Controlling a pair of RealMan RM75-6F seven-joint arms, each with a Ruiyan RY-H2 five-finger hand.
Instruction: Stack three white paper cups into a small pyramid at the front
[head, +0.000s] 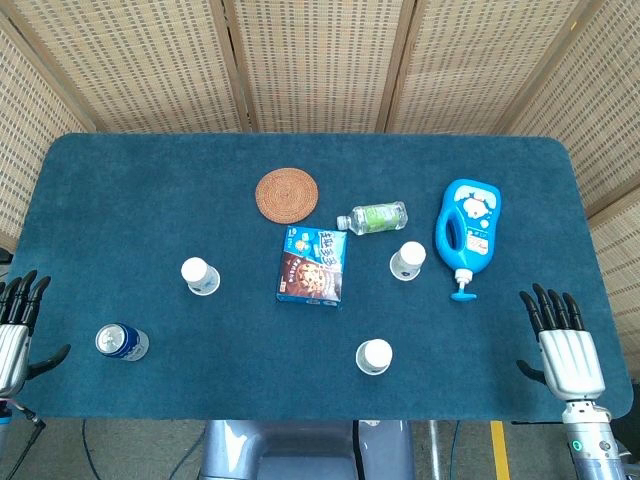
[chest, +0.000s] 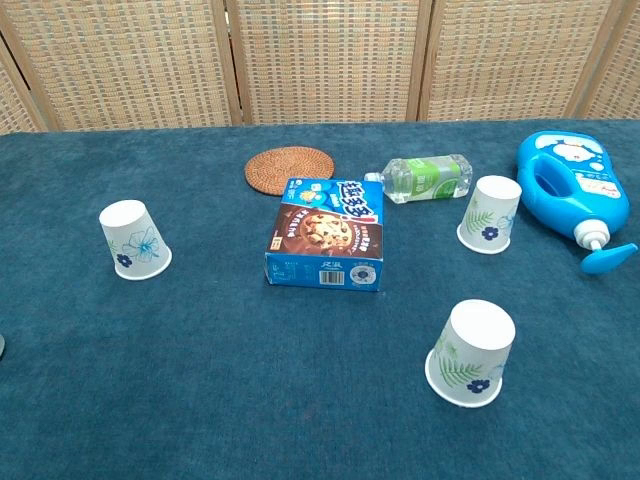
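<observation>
The left robot hand (head: 14, 325) and the right robot hand (head: 566, 345) hover above the worktop's (head: 150, 200) front corners, fingers spread, holding nothing. Three white paper cups stand upside down, axes vertical, well apart: the left cup (chest: 134, 240), the front cup (chest: 470, 353) and the right cup (chest: 490, 215), which sits between a cookie box (chest: 328, 233) and a blue detergent bottle (chest: 572, 193).

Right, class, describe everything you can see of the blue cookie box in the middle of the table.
The cookie box is a flat cardboard carton, mainly blue, lying face up on the blue cloth table. Its top shows chocolate chip cookies on a dark panel with white lettering above; the side facing the chest camera carries small print and a round mark. It looks closed and undamaged. It sits near the table's middle, slightly askew, just in front of the woven coaster and beside the lying bottle, touching neither. No hand touches it.
</observation>
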